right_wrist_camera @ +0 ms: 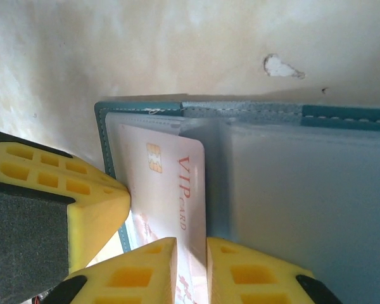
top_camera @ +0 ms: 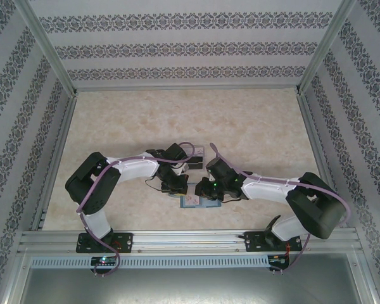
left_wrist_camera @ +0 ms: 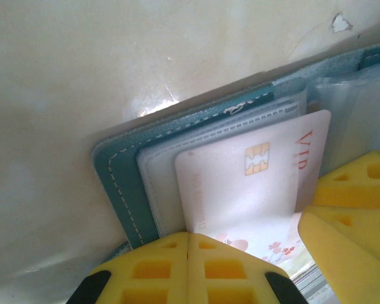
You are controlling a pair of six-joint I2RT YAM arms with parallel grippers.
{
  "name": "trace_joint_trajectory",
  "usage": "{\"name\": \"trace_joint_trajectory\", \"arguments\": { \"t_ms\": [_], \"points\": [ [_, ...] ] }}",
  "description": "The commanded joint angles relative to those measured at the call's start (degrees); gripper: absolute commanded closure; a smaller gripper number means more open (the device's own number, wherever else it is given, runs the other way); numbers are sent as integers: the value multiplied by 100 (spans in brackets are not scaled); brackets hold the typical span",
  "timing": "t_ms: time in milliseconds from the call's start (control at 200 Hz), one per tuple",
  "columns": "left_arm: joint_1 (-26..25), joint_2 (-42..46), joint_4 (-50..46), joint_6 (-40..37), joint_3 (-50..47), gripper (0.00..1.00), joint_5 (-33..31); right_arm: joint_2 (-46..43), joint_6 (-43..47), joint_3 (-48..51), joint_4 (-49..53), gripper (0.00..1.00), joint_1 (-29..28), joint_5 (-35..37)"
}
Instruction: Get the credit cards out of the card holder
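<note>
Credit card (right_wrist_camera: 171,190) juts from card holder (right_wrist_camera: 342,113) between right tool (right_wrist_camera: 191,246) fingers.

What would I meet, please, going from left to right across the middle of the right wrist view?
Left gripper → white VIP credit card → clear plastic sleeve.

Teal on the card holder (left_wrist_camera: 117,190), with pale stitching dotted along its edge and blue-grey inside. The credit card (left_wrist_camera: 240,196) shows white, with a gold chip, red VIP lettering and pink blossoms at its lower end. Bright yellow on the left gripper (left_wrist_camera: 188,253), the same yellow on the right gripper (right_wrist_camera: 191,246). The table (top_camera: 177,114) is cream and marbled; the walls (top_camera: 177,47) are white with dark floral bands.
</note>
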State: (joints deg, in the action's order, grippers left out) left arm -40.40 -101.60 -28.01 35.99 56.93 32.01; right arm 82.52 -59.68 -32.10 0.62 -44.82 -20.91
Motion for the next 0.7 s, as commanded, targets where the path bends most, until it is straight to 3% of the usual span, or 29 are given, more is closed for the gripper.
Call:
{"name": "trace_joint_trajectory", "arguments": {
  "t_ms": [0, 345, 694],
  "points": [
    [-64, -266, -318, -136, -37, 100, -239, -19, -114, 51, -564, 82, 34, -265],
    [-64, -244, -352, -163, -26, 100, -277, -62, -107, 165, -540, 89, 104, -225],
    [-64, -235, -367, -180, -55, 100, -284, -509, 185, 266, 183, 93, 328, 19]
  ]
}}
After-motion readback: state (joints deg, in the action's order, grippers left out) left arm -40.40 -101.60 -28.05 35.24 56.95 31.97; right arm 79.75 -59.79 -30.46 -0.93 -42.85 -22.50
